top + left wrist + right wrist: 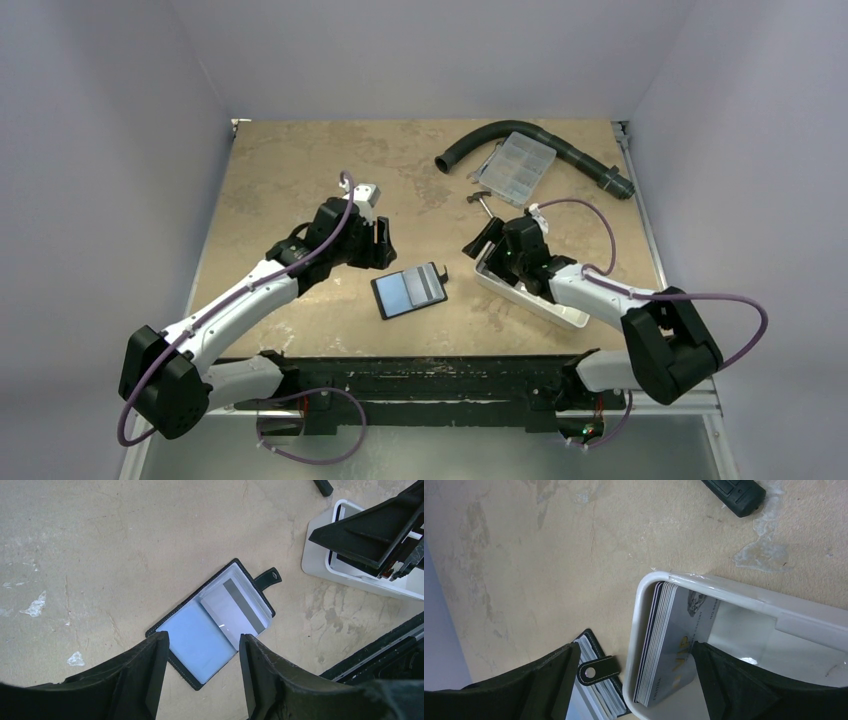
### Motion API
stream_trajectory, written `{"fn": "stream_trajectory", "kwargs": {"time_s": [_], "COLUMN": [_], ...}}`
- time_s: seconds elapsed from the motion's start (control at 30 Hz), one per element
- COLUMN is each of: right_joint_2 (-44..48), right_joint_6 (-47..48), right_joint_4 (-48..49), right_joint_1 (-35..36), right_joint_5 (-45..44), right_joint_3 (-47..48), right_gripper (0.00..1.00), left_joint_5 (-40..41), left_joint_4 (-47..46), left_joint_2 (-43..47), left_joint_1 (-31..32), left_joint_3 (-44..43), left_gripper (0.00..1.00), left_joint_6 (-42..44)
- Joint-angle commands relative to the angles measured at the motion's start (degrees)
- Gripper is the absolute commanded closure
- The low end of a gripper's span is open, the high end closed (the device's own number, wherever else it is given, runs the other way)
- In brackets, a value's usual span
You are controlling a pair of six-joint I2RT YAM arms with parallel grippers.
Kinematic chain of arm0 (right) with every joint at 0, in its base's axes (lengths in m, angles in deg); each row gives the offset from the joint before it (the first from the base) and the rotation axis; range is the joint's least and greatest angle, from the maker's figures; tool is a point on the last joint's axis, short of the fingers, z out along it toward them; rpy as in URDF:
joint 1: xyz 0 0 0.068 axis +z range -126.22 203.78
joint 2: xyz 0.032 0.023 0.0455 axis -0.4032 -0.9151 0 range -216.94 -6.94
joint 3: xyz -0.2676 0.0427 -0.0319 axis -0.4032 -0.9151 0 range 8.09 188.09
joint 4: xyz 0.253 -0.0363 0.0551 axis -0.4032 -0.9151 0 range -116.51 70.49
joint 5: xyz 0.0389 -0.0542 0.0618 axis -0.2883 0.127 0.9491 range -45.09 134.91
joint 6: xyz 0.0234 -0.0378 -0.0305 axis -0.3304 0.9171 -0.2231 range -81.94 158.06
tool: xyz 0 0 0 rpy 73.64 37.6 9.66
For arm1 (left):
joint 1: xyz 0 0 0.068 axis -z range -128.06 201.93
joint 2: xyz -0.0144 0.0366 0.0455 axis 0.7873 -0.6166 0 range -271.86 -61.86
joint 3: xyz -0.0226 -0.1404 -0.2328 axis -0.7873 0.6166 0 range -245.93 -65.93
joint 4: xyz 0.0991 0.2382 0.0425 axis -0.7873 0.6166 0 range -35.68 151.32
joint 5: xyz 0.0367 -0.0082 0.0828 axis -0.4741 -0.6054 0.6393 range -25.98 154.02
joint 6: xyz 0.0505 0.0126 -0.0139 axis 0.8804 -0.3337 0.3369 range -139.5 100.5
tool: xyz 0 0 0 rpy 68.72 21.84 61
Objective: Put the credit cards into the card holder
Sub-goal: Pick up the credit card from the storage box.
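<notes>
The black card holder (410,290) lies open on the table, pale blue-grey inside, its snap tab (267,577) pointing toward the tray. A pale card with a grey stripe (235,607) sits in its right half. My left gripper (383,245) hovers open just above and behind the holder, nothing between its fingers (150,670). A stack of credit cards (669,640) stands on edge against the end wall of the white tray (639,630). My right gripper (634,680) is open wide, straddling that tray wall and the stack without touching the cards.
A clear compartment box (510,165) and a black curved hose (560,145) lie at the back right. A small black-handled tool (483,200) rests just behind the tray. The tray (530,295) sits right of the holder, close to it.
</notes>
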Motion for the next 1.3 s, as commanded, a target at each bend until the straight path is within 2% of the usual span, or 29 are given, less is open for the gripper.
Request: {"fn": "stream_trajectory", "kwargs": {"time_s": [0.0,0.13,0.43,0.57,0.7,1.1,1.27], "right_joint_2": [1.2,3.1,4.7,4.1,4.0,4.9,6.3], "right_joint_6": [-1.2,-1.2,-1.2,-1.2,-1.5,-1.7,-2.0], "right_joint_4": [4.5,5.2,7.1,8.0,8.5,7.0,4.9], "right_joint_1": [-0.5,-1.0,-1.9,-2.3,-2.5,-3.1,-3.3], "right_joint_5": [0.7,0.9,2.0,3.1,3.8,4.1,3.6], "right_joint_3": [-1.1,-1.9,-2.9,-3.2,-3.5,-3.7,-3.5], "right_gripper": [0.07,0.10,0.25,0.34,0.47,0.75,0.81], "left_joint_5": [-1.1,-2.2,-3.9,-4.2,-4.4,-4.8,-4.7], "left_joint_4": [-0.8,-1.3,-1.8,-1.9,-2.0,-2.2,-2.2], "left_joint_2": [-0.1,-0.4,-0.8,-0.9,-1.0,-1.1,-1.3], "left_joint_1": [-0.7,-1.2,-2.1,-2.2,-2.2,-2.5,-2.5], "left_joint_3": [-0.6,-0.4,-0.1,-0.1,0.1,0.2,0.4], "left_gripper": [0.42,0.42,0.42,0.42,0.42,0.42,0.42], "left_joint_6": [0.8,0.7,0.4,0.5,0.5,0.4,0.3]}}
